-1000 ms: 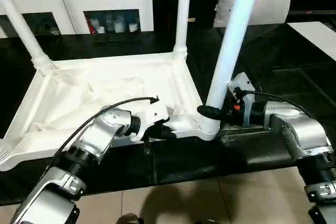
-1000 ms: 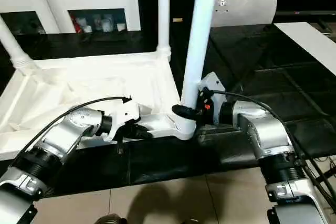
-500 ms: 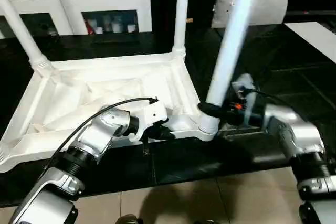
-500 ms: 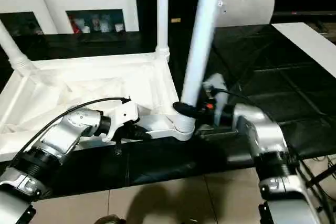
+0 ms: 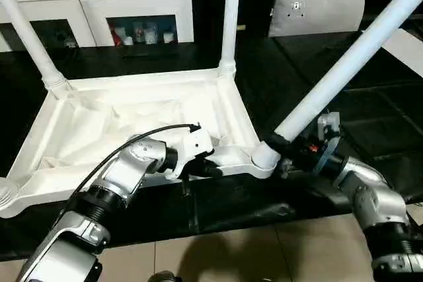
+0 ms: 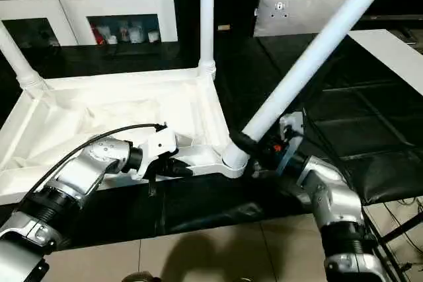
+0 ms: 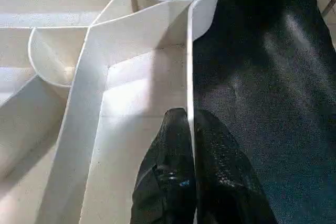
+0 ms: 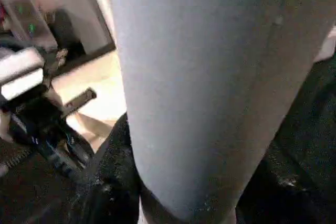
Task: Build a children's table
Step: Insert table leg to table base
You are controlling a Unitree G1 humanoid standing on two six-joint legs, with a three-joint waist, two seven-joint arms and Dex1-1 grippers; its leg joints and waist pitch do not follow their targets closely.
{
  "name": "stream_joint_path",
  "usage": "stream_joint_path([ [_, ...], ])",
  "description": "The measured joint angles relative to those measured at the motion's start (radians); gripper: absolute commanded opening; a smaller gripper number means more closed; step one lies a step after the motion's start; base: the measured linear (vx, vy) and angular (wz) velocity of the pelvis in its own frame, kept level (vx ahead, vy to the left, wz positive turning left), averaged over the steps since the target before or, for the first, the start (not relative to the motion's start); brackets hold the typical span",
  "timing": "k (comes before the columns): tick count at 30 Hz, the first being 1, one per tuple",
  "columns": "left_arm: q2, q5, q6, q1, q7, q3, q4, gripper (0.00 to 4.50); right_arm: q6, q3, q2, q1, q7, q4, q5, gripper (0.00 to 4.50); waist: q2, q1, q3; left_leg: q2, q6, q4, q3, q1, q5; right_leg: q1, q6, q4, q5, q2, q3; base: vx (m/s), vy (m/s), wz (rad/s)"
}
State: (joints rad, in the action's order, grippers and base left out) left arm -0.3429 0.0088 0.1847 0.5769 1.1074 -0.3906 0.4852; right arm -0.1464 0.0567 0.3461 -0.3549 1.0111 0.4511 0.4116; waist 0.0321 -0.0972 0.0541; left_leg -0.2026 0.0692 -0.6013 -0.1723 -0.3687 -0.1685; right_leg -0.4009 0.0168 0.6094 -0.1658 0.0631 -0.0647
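Tipped far over to the right now, the leg [image 5: 344, 70] was upright a second ago.

Upside-down tabletop [image 5: 132, 123] lies on the black surface [image 5: 291, 84]. Left end effector [image 7: 190, 129] pinches its rim; right end effector [image 6: 254, 150] holds the leg's bottom. More tipping could pop it from the socket [image 5: 263, 158].

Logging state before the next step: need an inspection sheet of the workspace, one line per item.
Surface: black-covered work table, tabletop lying on it.
Job's things: white tabletop upside down, ribs up; two far legs upright in corner sockets; near-right leg leaning hard to the right, foot at its socket.
Clutter: grey cushion at the far edge.
Grippers: left tool pinched shut on the tabletop's near rim; right tool clamped round the leaning leg's base.
Cables: black cable looping over the left forearm.
Surroundings: white cabinet behind, tiled floor in front.
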Motion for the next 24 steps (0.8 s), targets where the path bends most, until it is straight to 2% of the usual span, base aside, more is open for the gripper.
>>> stream_joint_path([
  [5, -0.009, 0.007, -0.009, -0.003, 0.0, 0.0, 0.002, 0.0, 0.05, -0.086, 0.053, -0.02, 0.007, -0.035, -0.081, 1.89, -0.002, 0.006, -0.002, 0.001, 0.0, 0.0, 0.0, 0.001, 0.0, 0.002, 0.0, -0.001, 0.0, 0.0, 0.0, 0.0, 0.0, 0.0],
  [8, -0.012, 0.011, -0.015, -0.002, 0.004, -0.001, 0.007, 0.0, 0.041, -0.124, 0.074, -0.048, 0.033, -0.035, -0.123, 1.88, -0.007, 0.008, -0.004, 0.001, 0.0, 0.0, 0.001, 0.001, 0.0, 0.002, 0.0, -0.001, 0.0, 0.0, -0.001, 0.0, 0.0, 0.0],
  [14, -0.016, 0.015, -0.053, 0.027, 0.042, -0.009, 0.059, 0.0, 0.03, -0.18, 0.095, -0.111, 0.093, 0.011, -0.156, 1.88, -0.015, 0.009, -0.009, 0.0, 0.0, 0.003, 0.001, 0.001, 0.0, 0.002, -0.001, -0.002, -0.001, 0.0, -0.002, 0.0, 0.0, 0.0],
  [17, -0.015, 0.015, -0.068, 0.048, 0.06, -0.013, 0.094, 0.0, 0.026, -0.185, 0.097, -0.127, 0.119, 0.027, -0.17, 1.88, -0.019, 0.007, -0.011, 0.0, 0.0, 0.004, 0.002, 0.001, 0.0, 0.002, -0.001, -0.003, -0.001, -0.001, -0.002, 0.0, 0.0, 0.0],
  [24, -0.015, 0.028, -0.128, 0.115, 0.109, -0.019, 0.214, 0.0, 0.025, -0.204, 0.095, -0.151, 0.154, 0.06, -0.171, 1.88, -0.021, 0.007, -0.01, 0.0, 0.0, 0.004, 0.002, 0.001, 0.0, 0.003, -0.001, -0.003, -0.001, -0.001, -0.002, 0.0, 0.0, 0.0],
])
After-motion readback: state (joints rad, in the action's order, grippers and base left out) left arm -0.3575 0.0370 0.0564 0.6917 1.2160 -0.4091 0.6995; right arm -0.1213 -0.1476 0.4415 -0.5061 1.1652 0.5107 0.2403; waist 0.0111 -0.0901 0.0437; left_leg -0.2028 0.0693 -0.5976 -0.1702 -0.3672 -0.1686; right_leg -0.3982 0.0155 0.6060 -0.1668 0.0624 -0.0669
